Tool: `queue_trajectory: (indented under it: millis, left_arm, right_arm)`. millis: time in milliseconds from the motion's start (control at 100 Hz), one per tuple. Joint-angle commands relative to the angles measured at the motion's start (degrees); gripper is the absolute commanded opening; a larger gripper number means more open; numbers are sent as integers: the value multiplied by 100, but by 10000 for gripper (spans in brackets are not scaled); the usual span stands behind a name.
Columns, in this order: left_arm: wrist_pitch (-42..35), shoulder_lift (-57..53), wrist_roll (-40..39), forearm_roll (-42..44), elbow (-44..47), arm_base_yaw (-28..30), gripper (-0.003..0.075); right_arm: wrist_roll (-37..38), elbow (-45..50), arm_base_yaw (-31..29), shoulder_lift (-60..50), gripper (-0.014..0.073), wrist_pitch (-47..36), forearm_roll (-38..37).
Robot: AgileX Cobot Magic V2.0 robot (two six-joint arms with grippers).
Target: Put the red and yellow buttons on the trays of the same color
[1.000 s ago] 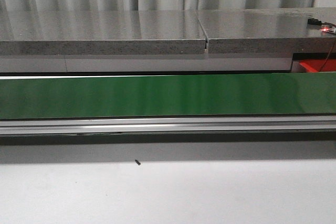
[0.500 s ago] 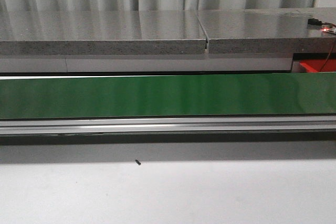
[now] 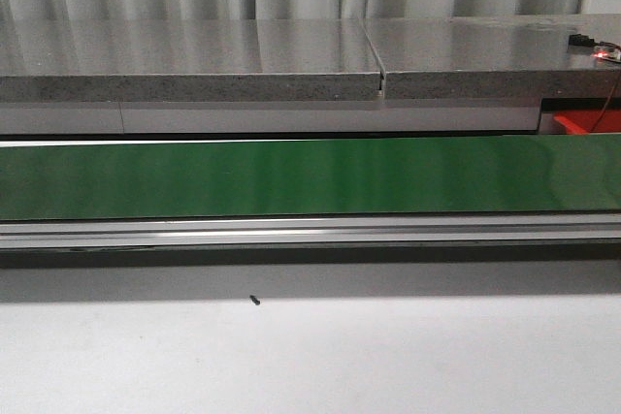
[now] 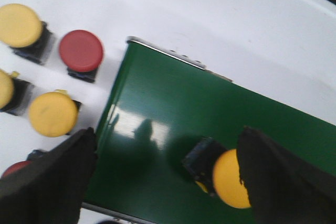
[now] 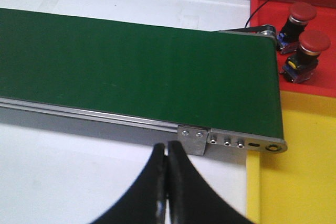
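In the left wrist view my left gripper (image 4: 167, 140) hangs open over the end of the green belt (image 4: 173, 98). A yellow button (image 4: 231, 179) lies on its side on the belt, close to one finger and not gripped. More buttons stand on the white table beside the belt: a red button (image 4: 81, 51) and yellow ones (image 4: 20, 24) (image 4: 52, 114). In the right wrist view my right gripper (image 5: 167, 148) is shut on nothing, just off the belt's other end. There the red tray (image 5: 265, 3) holds two red buttons (image 5: 303, 11) (image 5: 314, 41), and the yellow tray (image 5: 294, 171) lies next to it.
The front view shows only the long green conveyor belt (image 3: 310, 176), its metal rail (image 3: 310, 232), a grey counter (image 3: 194, 55) behind and a corner of the red tray (image 3: 582, 123). No gripper or button appears there. A small black speck (image 3: 254, 301) lies on the white table.
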Motion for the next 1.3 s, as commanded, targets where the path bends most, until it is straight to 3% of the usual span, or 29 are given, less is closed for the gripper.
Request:
queue_trajectory:
  millis: [0,210,1080,1170,1290]
  left_arm:
    - [-198,-189,-237,14,-180,284,545]
    - [-43,148,-381,155,-189,720,543]
    - [-640,1555,-381,439,-212,720,543]
    - [-681,1608,-381,439,-212,720,508]
    - [-696,1619,-381,439,-212,720,391]
  right_arm:
    - [-46,-136,12,-4,-92,-352,77]
    - [-46,-136,12,-4,-92,-352,77]
    - [-46,-136,12,-4,-92,-347,77]
    - [-46,-136,12,-4,-92,-347,77]
    - [-46,-136,12,-4,-92,-347,77]
